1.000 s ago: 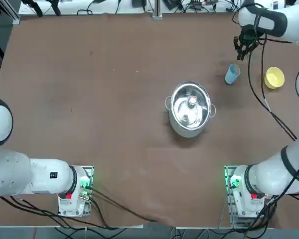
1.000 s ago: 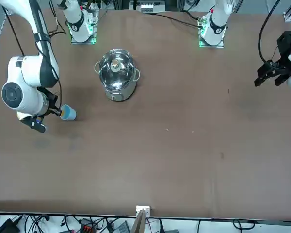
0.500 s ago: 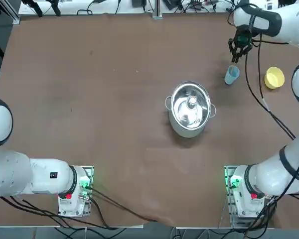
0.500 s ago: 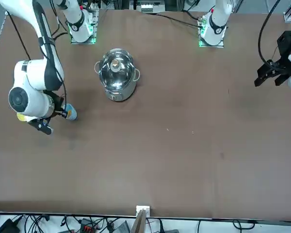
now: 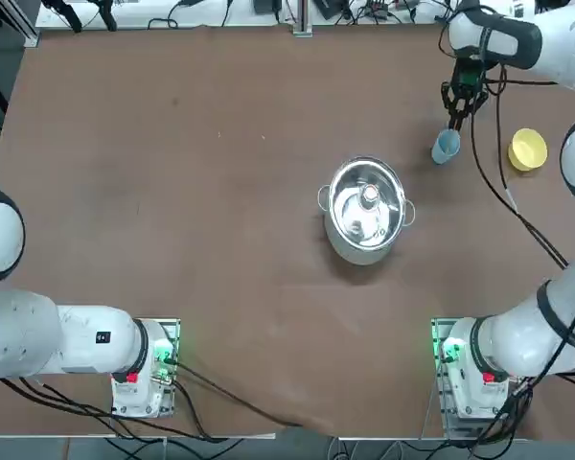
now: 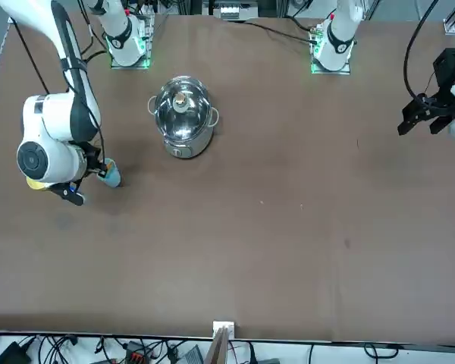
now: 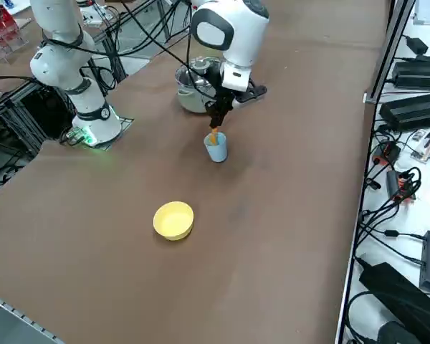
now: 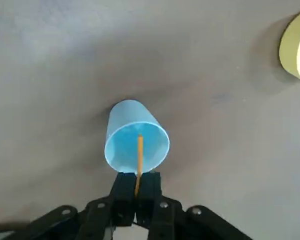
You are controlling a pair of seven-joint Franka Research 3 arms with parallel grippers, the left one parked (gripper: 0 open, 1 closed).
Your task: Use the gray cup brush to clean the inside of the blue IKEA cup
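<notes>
The blue IKEA cup [image 8: 135, 142] stands upright on the brown table, far right of the steel pot; it also shows as the cup [image 5: 446, 146], the cup [image 7: 216, 147] and the cup [image 6: 111, 175]. My right gripper [image 8: 136, 187] hangs just above its mouth, shut on the gray cup brush [image 8: 139, 160], a thin orange stick. The brush points straight down into the cup, with its tip inside the opening. In the side view the brush [image 7: 213, 135] pokes out below the gripper [image 7: 216, 118] into the cup. From overhead the gripper [image 5: 457, 113] sits just beyond the cup.
A steel pot [image 5: 366, 209] with a glass lid on stands mid-table. A small yellow bowl [image 5: 527, 149] lies right of the cup, also seen as the bowl [image 7: 174, 219]. The right arm's black cable [image 5: 494, 172] hangs near the cup.
My right gripper has moved with the brush from beside the cup to directly over it, so the brush tip enters the cup. The cup has stayed put.
</notes>
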